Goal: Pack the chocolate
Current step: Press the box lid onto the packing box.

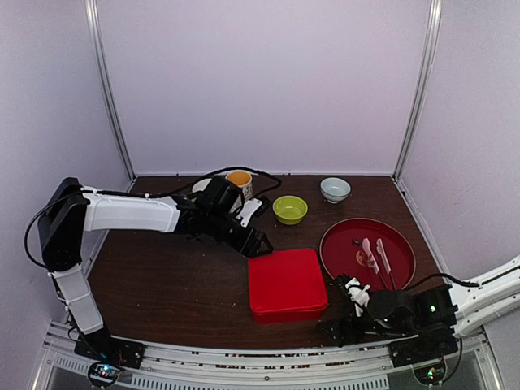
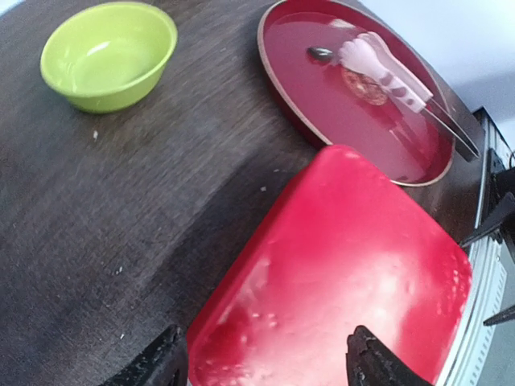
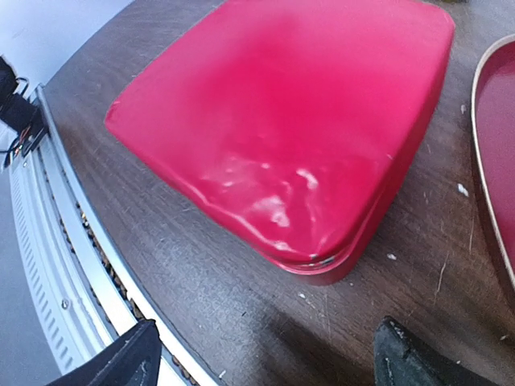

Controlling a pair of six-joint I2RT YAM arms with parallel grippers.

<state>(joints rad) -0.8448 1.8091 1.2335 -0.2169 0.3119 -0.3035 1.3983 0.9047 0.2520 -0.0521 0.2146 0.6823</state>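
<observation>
Left gripper [image 2: 267, 344] gapes over closed red box [image 2: 346, 241]; tray [image 2: 310, 100] holds chocolate [image 2: 320, 55].

place: robot lab test cell | walls: plain white panels [image 1: 260, 81] close in the table [image 1: 162, 276] behind and at both sides | frame: aluminium posts [image 1: 110, 89] at the table's back corners | mount: slotted metal rail [image 1: 244, 361] along the table's near edge, carrying left arm [image 1: 130, 213] and right arm [image 1: 487, 296] | wiring: loose black cables [image 1: 236, 169] by the table's back edge
</observation>
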